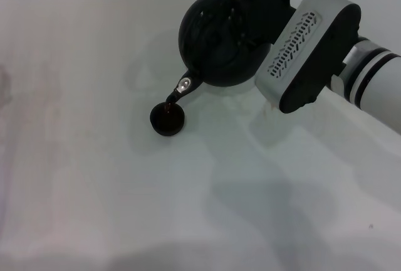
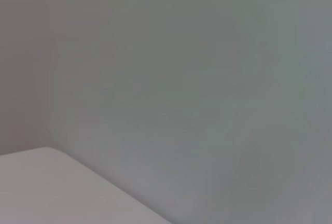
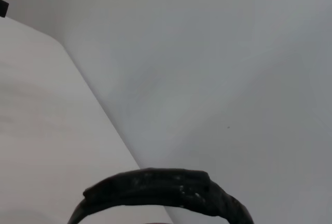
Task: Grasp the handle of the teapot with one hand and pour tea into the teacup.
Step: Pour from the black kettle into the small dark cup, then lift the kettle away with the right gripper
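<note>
Take the white table [image 1: 94,189] as your landmark throughout. The right arm [image 1: 313,51] enters over its far right part and carries the teapot [image 1: 216,39] above the surface, toward the far side and right of the table's middle. The pot is tilted, with its spout [image 1: 183,87] angled down toward the near left.

Note the grasp. The right gripper [image 1: 260,4] sits on top of the pot at the handle [image 3: 161,190]. You see its black links closed about the hoop in the head view, and the right wrist view shows the ribbed hoop right against the camera. Treat the grasp step as done: the fingers are clamped on the handle and carry the pot's weight.

Check the teacup [image 1: 167,119] next. It stands on the table directly under the spout tip, near the table's middle. A thin dark stream of tea [image 1: 168,103] joins the spout tip to the cup, and the cup's interior looks dark and wet. Judge the pour as in progress, not finished. The fill level cannot be read from these views.

What remains, by this reading: fill to the wanted level, tilt the pot back upright, and set it down on the table clear of the cup.

The left gripper is not in view; its wrist camera shows only bare table surface and a pale edge.
</note>
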You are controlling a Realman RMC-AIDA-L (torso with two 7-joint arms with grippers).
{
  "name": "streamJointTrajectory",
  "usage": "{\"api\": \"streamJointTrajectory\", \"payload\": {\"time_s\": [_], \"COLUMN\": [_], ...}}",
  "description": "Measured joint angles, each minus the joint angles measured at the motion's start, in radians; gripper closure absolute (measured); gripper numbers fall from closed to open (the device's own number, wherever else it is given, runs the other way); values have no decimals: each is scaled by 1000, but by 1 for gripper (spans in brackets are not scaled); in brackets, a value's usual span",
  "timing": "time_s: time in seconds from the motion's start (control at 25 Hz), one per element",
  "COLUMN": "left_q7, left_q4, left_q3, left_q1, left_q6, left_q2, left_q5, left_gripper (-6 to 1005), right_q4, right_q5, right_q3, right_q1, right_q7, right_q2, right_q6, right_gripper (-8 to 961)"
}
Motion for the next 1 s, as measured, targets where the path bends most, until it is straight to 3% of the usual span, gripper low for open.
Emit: {"api": "streamJointTrajectory", "payload": {"time_s": [1.0], "left_q7": [-2], "left_q4": [0], "left_q3": [0], "left_q1": [3], "left_q6": [-10], "left_q2": [0], "left_q5": [0], "left_gripper": [386], "right_q4": [-4], "right_q5": [-1], "right_q3": [-15], "right_q1": [-6], "right_q7": [-18], "right_q2": [0], "right_q6": [11], "right_gripper": [827]}}
